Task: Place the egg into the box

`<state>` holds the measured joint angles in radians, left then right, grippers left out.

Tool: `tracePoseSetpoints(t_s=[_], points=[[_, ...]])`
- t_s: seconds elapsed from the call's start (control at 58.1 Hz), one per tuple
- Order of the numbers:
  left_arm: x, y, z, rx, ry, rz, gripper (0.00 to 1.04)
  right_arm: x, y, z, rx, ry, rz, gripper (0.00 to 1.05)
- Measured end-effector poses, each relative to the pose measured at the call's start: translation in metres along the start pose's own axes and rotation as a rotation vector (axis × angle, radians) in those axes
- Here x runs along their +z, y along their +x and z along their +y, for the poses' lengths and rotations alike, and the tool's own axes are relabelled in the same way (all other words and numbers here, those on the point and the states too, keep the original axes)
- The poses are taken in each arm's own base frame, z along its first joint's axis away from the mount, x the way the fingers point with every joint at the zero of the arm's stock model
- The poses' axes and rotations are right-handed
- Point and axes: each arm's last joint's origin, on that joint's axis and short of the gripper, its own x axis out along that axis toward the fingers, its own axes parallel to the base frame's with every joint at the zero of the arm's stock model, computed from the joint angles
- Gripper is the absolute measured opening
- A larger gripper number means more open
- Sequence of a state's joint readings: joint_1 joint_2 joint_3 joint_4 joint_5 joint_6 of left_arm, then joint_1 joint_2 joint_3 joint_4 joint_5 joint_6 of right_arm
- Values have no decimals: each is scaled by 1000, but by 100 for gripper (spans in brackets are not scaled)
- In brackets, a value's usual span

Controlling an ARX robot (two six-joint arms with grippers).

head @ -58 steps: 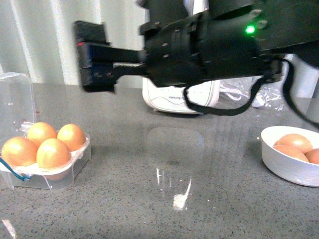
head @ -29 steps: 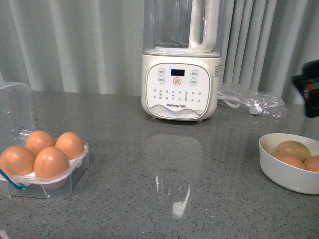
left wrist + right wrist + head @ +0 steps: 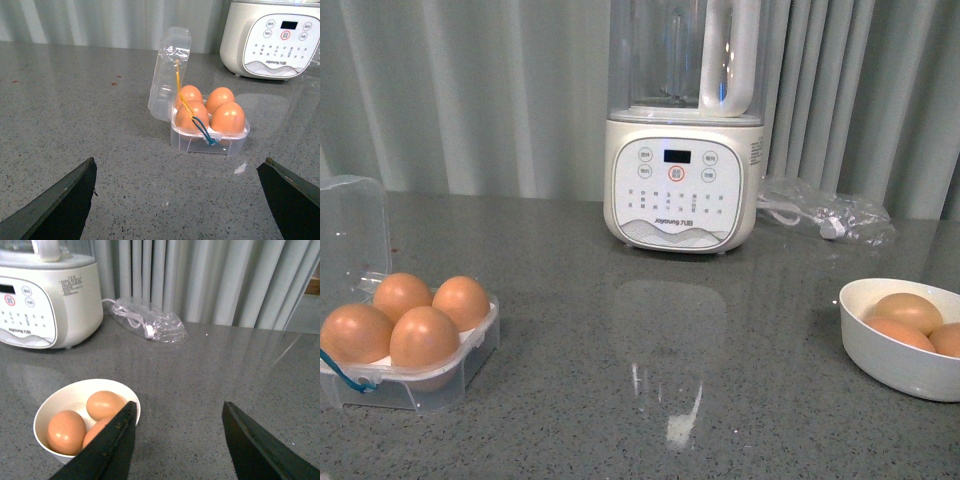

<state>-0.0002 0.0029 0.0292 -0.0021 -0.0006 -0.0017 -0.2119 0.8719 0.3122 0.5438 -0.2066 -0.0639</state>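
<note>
All four holes of the box [image 3: 440, 385] are full, so the egg [image 3: 424, 336], one of four that look alike, seems to be in. The box sits at the left of the counter [image 3: 550, 300], its lid [image 3: 355, 230] up. More eggs lie in the white bowl [image 3: 880, 345]. Both claws are wide and hold nothing: the left claw [image 3: 178, 165] faces the box, the right claw [image 3: 179, 407] is by the bowl. Little looks left to do.
</note>
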Motion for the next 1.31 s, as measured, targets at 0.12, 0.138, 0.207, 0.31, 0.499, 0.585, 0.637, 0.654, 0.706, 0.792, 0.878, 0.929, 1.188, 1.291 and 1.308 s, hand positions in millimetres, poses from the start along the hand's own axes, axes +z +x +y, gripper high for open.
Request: tracePoseSetpoints(t_s=[0.12, 0.138, 0.207, 0.31, 0.499, 0.585, 0.637, 0.654, 0.706, 0.792, 0.878, 0.929, 1.188, 1.291, 1.308], points=[[0, 0, 0, 0, 0, 0, 98, -7, -12, 7, -5, 32, -17, 33], [0, 0, 0, 0, 0, 0, 98, -9, -14, 9, -5, 36, -15, 30], [0, 0, 0, 0, 0, 0, 98, -17, -19, 13, -3, 44, -7, 17], [0, 0, 0, 0, 0, 0, 98, -25, -26, 18, 0, 48, -5, 3], [0, 0, 0, 0, 0, 0, 98, -36, -39, 28, -27, 51, -3, 3], [0, 0, 0, 0, 0, 0, 98, -40, -44, 35, 8, 50, -6, 3], [0, 0, 0, 0, 0, 0, 98, -41, -46, 35, 7, 50, -6, 3], [0, 0, 0, 0, 0, 0, 98, -41, -47, 35, 7, 50, -7, 3], [0, 0, 0, 0, 0, 0, 98, -43, -49, 35, 3, 50, -8, 3], [0, 0, 0, 0, 0, 0, 98, -45, -53, 35, 2, 50, -9, 3], [0, 0, 0, 0, 0, 0, 98, -48, -56, 35, 2, 50, -8, 3], [0, 0, 0, 0, 0, 0, 98, -49, -57, 36, 2, 50, -9, 3], [0, 0, 0, 0, 0, 0, 98, -56, -64, 36, 2, 50, -21, 3], [0, 0, 0, 0, 0, 0, 98, -56, -66, 36, 3, 50, -23, 3], [0, 0, 0, 0, 0, 0, 98, -55, -67, 36, 3, 50, -24, 3]])
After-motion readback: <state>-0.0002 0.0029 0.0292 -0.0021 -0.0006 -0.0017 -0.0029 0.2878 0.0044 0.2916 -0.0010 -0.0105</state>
